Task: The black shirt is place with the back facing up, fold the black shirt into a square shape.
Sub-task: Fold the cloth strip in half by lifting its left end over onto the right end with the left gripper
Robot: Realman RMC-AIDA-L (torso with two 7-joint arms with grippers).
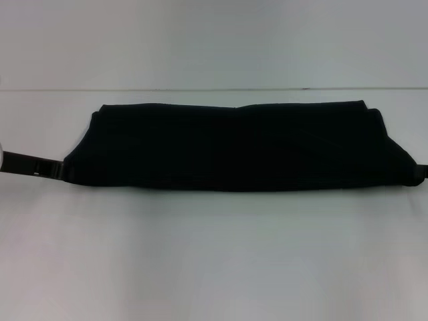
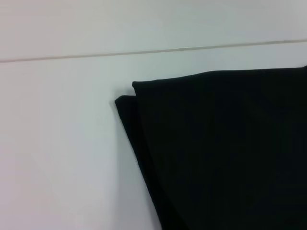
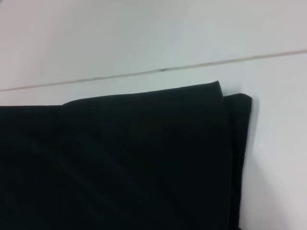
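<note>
The black shirt (image 1: 234,147) lies on the white table (image 1: 214,254) folded into a long band that runs left to right, plain side up with no lettering showing. My left gripper (image 1: 55,170) is low at the band's left end, touching it. My right gripper (image 1: 422,172) shows only as a dark sliver at the band's right end. The left wrist view shows the shirt's layered far left corner (image 2: 144,103). The right wrist view shows its layered far right corner (image 3: 235,103).
A seam in the white tabletop runs just behind the shirt. White tabletop extends in front of the shirt toward me and a little to each side.
</note>
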